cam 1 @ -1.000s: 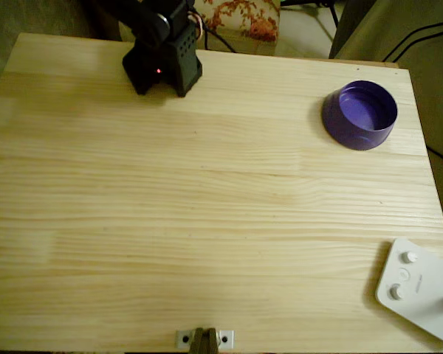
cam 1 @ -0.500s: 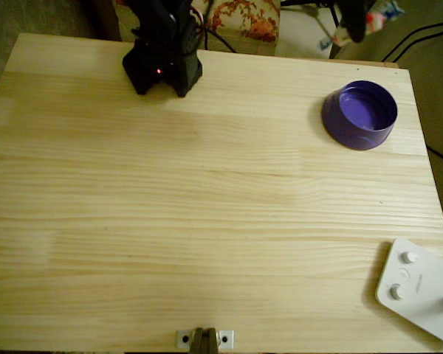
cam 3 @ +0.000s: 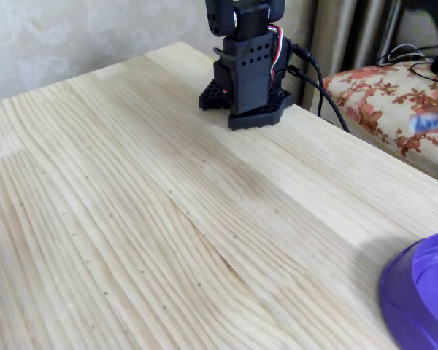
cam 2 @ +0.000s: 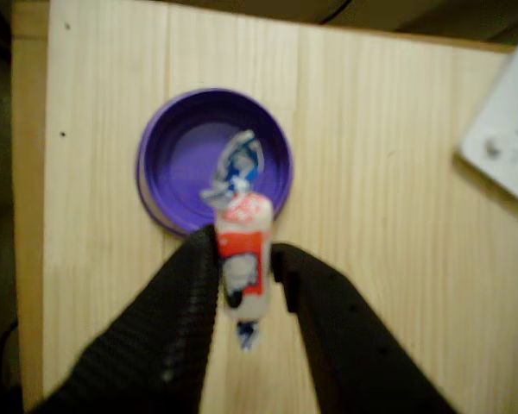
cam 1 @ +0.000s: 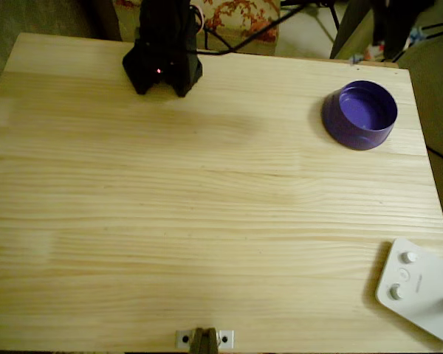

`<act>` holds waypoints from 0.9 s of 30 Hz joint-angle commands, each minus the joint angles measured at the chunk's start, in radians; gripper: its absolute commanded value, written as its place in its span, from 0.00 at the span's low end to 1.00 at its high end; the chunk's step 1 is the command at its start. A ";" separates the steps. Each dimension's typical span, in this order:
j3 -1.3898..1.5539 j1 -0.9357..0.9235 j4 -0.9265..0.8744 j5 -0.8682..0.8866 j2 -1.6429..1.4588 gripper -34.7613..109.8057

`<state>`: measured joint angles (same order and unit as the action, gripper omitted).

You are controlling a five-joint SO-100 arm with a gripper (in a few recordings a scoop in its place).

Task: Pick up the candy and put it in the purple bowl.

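One crinkly twisted-end candy (cam 2: pixel 243 259) pinched between textured black gripper (cam 2: pixel 244 280) fingers, above one round smooth purple bowl (cam 2: pixel 160 142) on pine table (cam 2: pixel 388 172).

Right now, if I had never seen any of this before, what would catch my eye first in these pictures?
Probably the candy in the wrist view: a white and orange-red wrapped sweet pinched between the two black fingers of the gripper, held in the air above the purple bowl. Next comes that bowl itself, a vivid purple circle near the upper right corner of the pale wooden table in the overhead view. A white device with knobs sits at the table's lower right corner.
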<state>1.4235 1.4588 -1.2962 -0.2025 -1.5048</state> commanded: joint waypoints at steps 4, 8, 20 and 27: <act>-0.281 0.014 -0.043 -0.011 0.156 0.24; -0.362 0.037 -0.064 -0.002 0.252 0.24; -0.578 0.097 -0.114 -0.012 0.505 0.24; -0.584 0.081 -0.114 -0.026 0.545 0.24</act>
<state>0.9158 1.5417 -1.3944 -0.2056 -0.9127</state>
